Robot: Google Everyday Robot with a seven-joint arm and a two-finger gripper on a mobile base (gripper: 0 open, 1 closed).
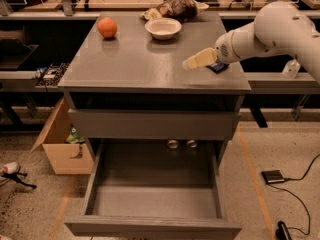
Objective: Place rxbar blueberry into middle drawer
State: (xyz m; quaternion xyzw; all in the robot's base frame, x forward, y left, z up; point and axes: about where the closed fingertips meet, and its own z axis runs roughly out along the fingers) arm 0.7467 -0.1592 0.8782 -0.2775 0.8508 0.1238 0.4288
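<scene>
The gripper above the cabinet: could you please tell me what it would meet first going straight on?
The gripper points leftward in the picture and slightly downward, so it would probably touch the bare cabinet top first. The orange and bowl seem further back; depth is unclear.

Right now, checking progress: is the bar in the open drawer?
No, the bar is up at the cabinet top, by the claw.

An orange [107,27] sits back-left on the cabinet top [135,64]; a bowl [163,28] fronts a brown bag [175,7]; a cardboard box [60,146] stands on the floor.
</scene>
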